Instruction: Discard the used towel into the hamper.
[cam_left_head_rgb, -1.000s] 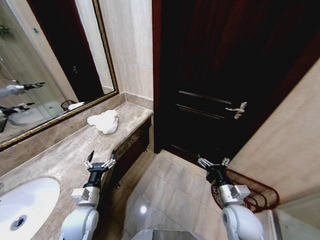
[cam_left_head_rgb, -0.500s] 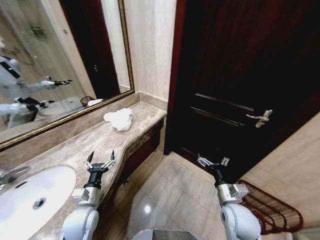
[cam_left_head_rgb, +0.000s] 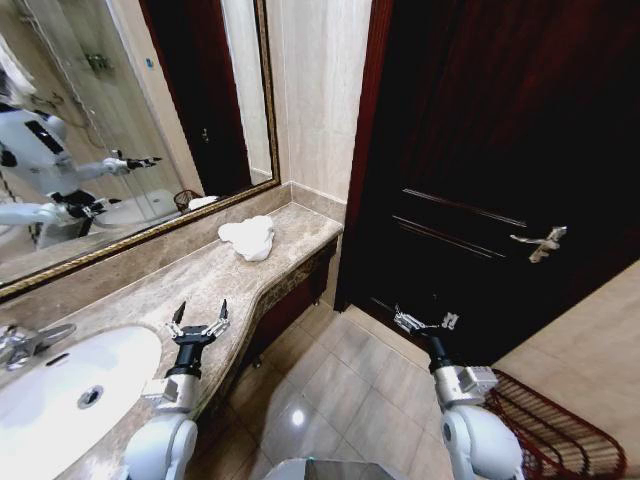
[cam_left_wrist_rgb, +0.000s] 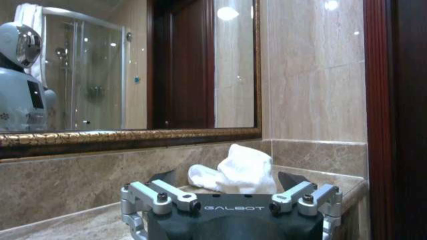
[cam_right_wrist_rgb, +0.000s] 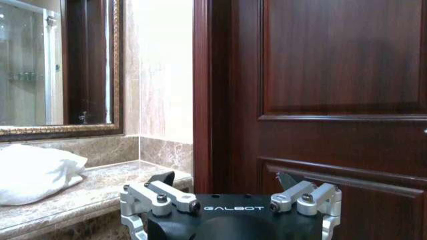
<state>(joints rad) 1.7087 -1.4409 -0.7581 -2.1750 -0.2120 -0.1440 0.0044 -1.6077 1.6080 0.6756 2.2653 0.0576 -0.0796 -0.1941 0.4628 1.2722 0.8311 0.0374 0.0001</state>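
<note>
The used towel (cam_left_head_rgb: 248, 238) is a crumpled white heap lying on the marble counter (cam_left_head_rgb: 190, 285) near its far end, by the wall corner; it also appears as the towel (cam_left_wrist_rgb: 235, 171) ahead of my left gripper and the towel (cam_right_wrist_rgb: 33, 172) off to one side in the right wrist view. My left gripper (cam_left_head_rgb: 198, 318) hovers open over the counter's front edge, well short of the towel. My right gripper (cam_left_head_rgb: 425, 322) is open over the floor in front of the door. The hamper (cam_left_head_rgb: 555, 432), dark reddish-brown bars, stands on the floor at lower right.
A white sink (cam_left_head_rgb: 70, 385) with a chrome tap (cam_left_head_rgb: 25, 340) is set in the counter at near left. A gold-framed mirror (cam_left_head_rgb: 120, 140) runs along the wall behind. A dark wooden door (cam_left_head_rgb: 500, 170) with a lever handle (cam_left_head_rgb: 545, 243) is straight ahead. Glossy tiled floor (cam_left_head_rgb: 340, 390) lies between.
The whole view has swung leftwards relative to the room: towel, sink and door handle all shifted right in the picture, and the hamper slid toward the lower right corner. Both grippers keep their pose.
</note>
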